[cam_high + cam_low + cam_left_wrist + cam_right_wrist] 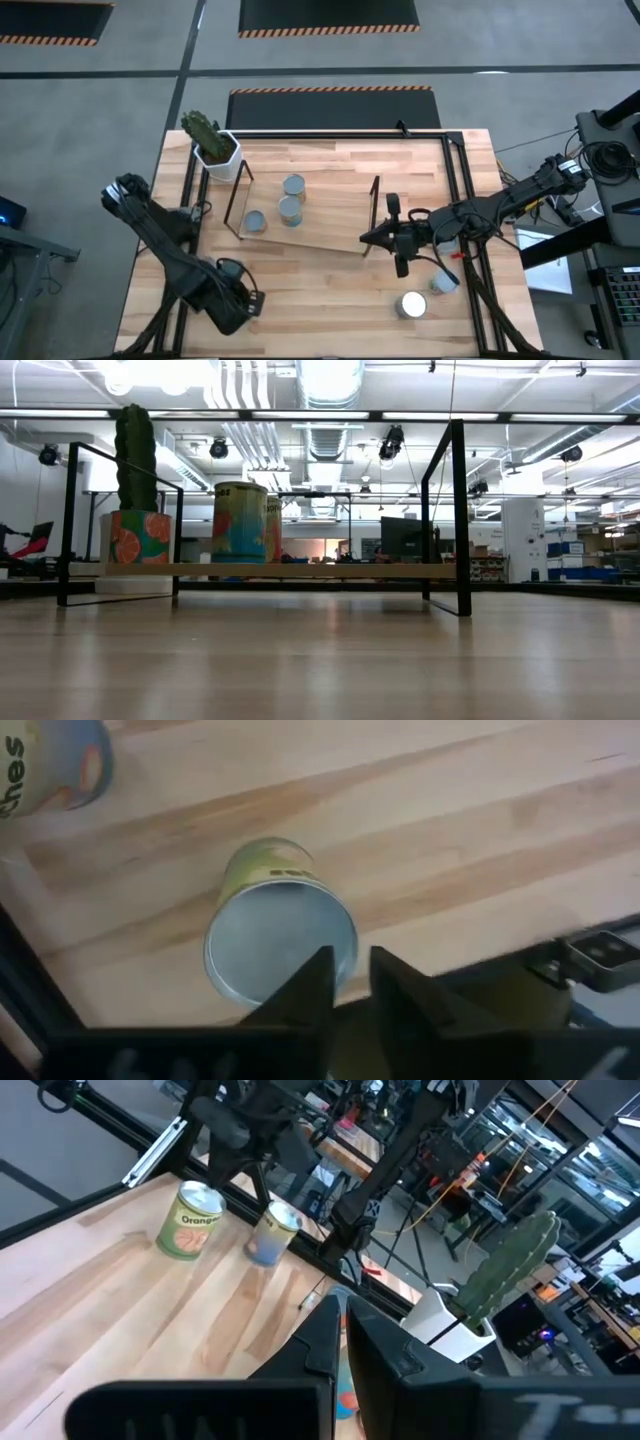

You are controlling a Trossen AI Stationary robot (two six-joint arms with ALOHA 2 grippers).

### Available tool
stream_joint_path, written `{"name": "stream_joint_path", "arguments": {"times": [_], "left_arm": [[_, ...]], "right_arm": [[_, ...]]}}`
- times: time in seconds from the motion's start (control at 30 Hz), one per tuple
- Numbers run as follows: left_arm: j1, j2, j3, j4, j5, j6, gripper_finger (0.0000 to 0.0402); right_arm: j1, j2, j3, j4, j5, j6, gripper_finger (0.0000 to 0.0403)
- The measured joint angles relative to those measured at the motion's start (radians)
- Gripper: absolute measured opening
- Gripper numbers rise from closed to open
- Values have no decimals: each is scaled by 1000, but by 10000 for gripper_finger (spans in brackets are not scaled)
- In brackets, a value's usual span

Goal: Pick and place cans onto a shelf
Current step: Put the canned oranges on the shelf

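Several cans [293, 185] show from above: three stand on the shelf [330, 225], toward its end nearest the white pot [222, 152] w/ a cactus [200, 128], and three stand on the bare tabletop [320, 300] near the right edge, one w/ a bright shiny top [411, 305], another just beside it, the third partly hidden under the right arm. Labels: the right wrist view gives "Orange" on a green-and-orange can [190, 1222], next to a blue-labelled one [272, 1235] whose text is too small to read. The left wrist view shows "ches" on a can at the frame's edge [50, 765], prob. the end of a longer word, plus a yellow-green can [280, 935] seen top-down, its writing unreadable. From table height, a can w/ a colourful fruit print [240, 520] sits on the shelf board, another w/ orange slices [140, 538] beside it. Left gripper [245, 305] hangs over the near-left part of the tabletop, fingers drawn close w/ only a slim gap, gripping nothing. Right gripper [372, 238] sits at the shelf's right end by the wire frame, fingers pressed together, empty. Tabletop is pale wood planks w/ a black rail round it. Room: grey floor w/ black mats edged in orange-black stripes, ceiling ducts and strip lights, a dark monitor [405, 538] far behind.
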Motion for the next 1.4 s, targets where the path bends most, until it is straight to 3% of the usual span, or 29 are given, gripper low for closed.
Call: {"name": "stream_joint_path", "arguments": {"times": [0.27,0.4,0.6,1.4], "left_arm": [[-3,84,0,-10,99,-9,232],[-11,93,0,-10,99,3,314],[-25,91,15,-35,86,4,391],[-39,154,-4,-24,65,-33,375]], "right_arm": [[0,0,0,-14,0,29,12],[0,0,0,-14,0,46,12],[0,0,0,-22,0,64,12],[0,0,0,-67,1,68,12]]}}
